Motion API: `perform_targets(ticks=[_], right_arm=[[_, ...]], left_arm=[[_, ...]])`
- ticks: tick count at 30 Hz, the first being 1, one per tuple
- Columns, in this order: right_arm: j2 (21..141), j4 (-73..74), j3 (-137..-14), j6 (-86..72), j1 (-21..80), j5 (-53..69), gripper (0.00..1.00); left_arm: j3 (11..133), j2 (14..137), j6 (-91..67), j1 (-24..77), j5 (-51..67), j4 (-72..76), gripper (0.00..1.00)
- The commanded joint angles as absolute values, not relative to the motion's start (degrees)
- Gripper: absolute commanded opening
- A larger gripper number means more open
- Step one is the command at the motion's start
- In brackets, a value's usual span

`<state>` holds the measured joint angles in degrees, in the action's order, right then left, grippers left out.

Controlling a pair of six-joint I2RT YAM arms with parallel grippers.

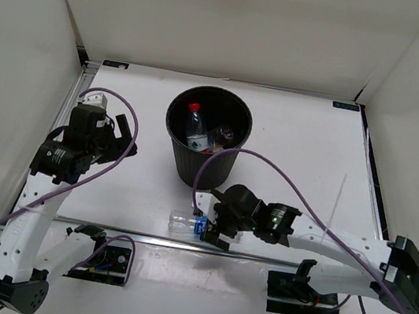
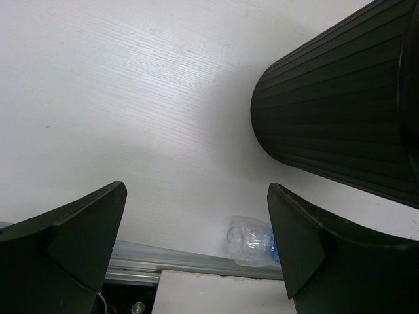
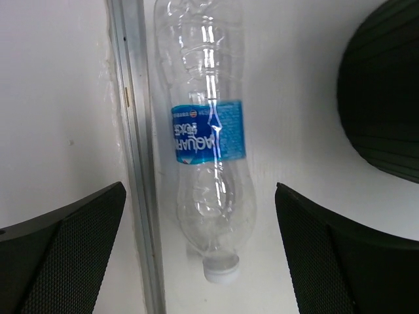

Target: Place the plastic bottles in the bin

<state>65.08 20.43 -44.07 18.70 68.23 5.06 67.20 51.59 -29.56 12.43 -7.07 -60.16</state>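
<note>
A clear plastic bottle with a blue label (image 3: 209, 137) lies on its side by the table's front rail, white cap toward the right. My right gripper (image 3: 200, 193) hangs over its neck end, open, with a finger on each side and neither touching it. From above, this bottle (image 1: 185, 222) sits just left of the right gripper (image 1: 218, 226). The black bin (image 1: 207, 133) stands mid-table and holds a red-capped bottle (image 1: 194, 127) among other bottles. My left gripper (image 1: 120, 139) is open and empty, left of the bin. Its wrist view shows the bottle's base (image 2: 252, 242) past the open jaws.
A metal rail (image 3: 134, 163) runs along the table's front edge, right beside the lying bottle. The bin's ribbed wall (image 2: 334, 111) fills the upper right of the left wrist view. White walls enclose the table on three sides.
</note>
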Motion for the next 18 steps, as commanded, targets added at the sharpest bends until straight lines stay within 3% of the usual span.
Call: perform_targets(ticks=[1, 15, 18], right_arm=[[67.67, 12.32, -41.50, 21.01, 69.52, 6.68, 0.97], [79.98, -0.70, -39.55, 16.97, 71.46, -0.96, 1.00], [82.35, 2.70, -41.13, 12.49, 71.46, -3.51, 0.94]], left_arm=[[67.24, 49.40, -29.00, 12.04, -9.05, -62.05, 1.00], [65.13, 48.16, -29.00, 12.04, -9.58, -65.04, 1.00], [65.65, 48.78, -29.00, 12.04, -9.58, -65.04, 1.00]])
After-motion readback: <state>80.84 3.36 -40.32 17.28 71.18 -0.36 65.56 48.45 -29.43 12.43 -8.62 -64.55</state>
